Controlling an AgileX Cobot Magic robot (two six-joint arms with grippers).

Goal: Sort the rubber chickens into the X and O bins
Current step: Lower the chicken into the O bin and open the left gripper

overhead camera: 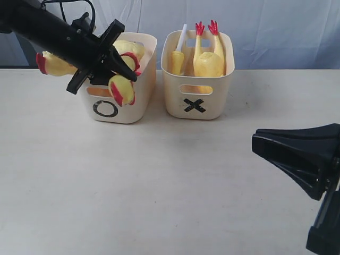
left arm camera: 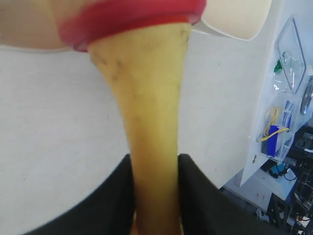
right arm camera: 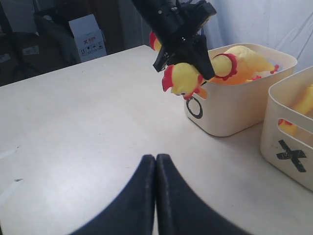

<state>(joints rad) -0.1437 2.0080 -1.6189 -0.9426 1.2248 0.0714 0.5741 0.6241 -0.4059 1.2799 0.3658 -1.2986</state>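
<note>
My left gripper (overhead camera: pixel 121 68) hangs over the front rim of the O bin (overhead camera: pixel 119 112), partly open around the neck of a yellow rubber chicken (overhead camera: pixel 122 89). Its red-combed head dangles outside the bin's front wall. In the left wrist view the neck (left arm camera: pixel 151 122) fills the gap between both black fingers (left arm camera: pixel 112 200), below the red neck band (left arm camera: pixel 132 19). More chickens (overhead camera: pixel 130 49) lie in the O bin, one poking out to the left (overhead camera: pixel 50 65). The X bin (overhead camera: pixel 195 103) holds chickens with red feet up (overhead camera: pixel 206 53). My right gripper (right arm camera: pixel 155 159) is shut and empty, high over the table at the front right (overhead camera: pixel 256 142).
The two bins stand side by side at the back of the white table (overhead camera: pixel 159 186), with a pale curtain (overhead camera: pixel 276 26) behind them. A cardboard box (right arm camera: pixel 88 34) and dark furniture lie beyond the table's far edge in the right wrist view. Shelves with clutter (left arm camera: pixel 288 122) show beside the table.
</note>
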